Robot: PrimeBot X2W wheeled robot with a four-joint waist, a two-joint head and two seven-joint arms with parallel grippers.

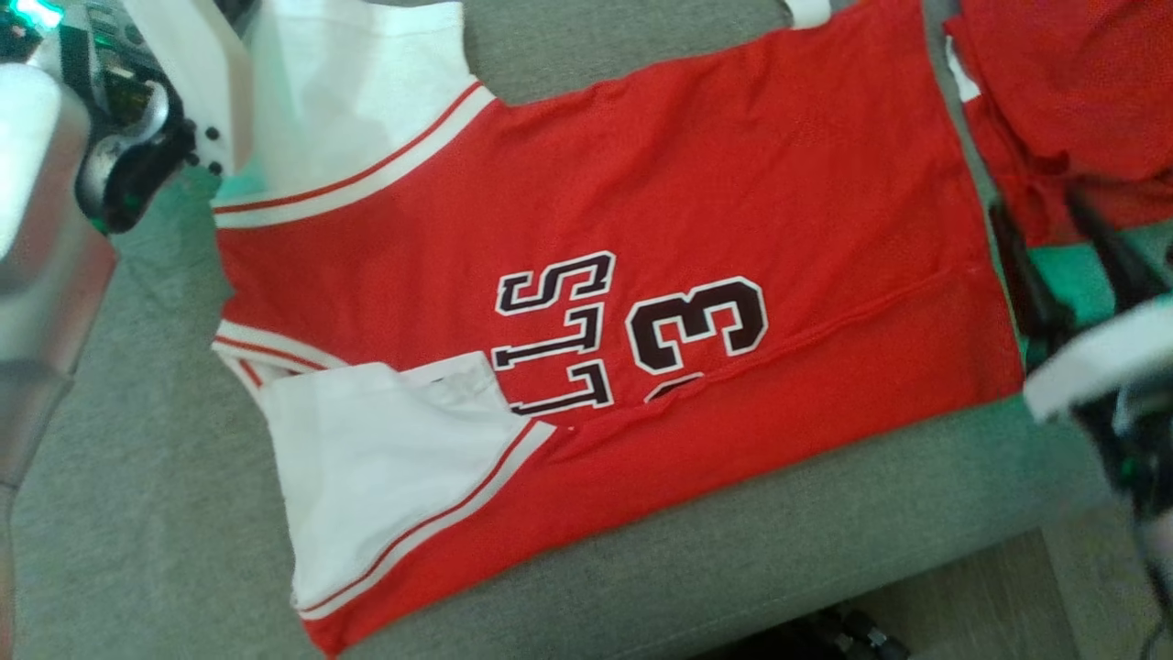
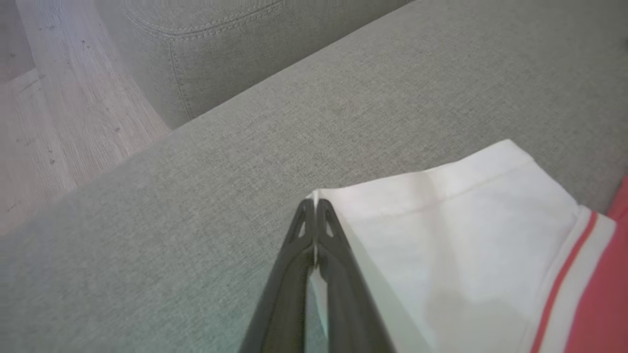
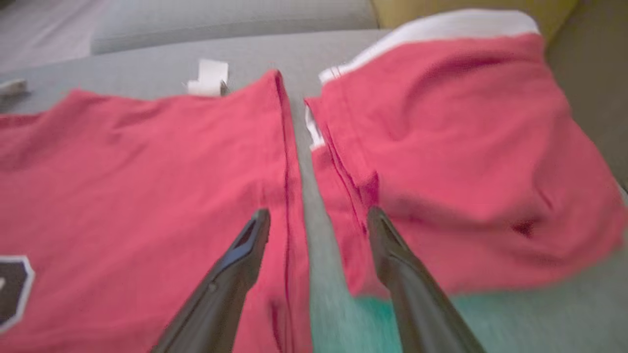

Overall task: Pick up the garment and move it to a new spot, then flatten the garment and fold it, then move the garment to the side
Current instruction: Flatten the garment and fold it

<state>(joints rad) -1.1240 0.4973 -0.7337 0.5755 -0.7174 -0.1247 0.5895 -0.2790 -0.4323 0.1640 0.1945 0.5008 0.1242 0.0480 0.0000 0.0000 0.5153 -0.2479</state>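
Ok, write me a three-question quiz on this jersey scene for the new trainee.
1. True or false: the left gripper is shut on the corner of the jersey's white sleeve.
2. The right gripper is: A) open, B) shut on the hem, C) shut on a cushion.
3. Which printed digit shows whole on the jersey's front?

Key: 1 true; 2 A; 3 the number 3.
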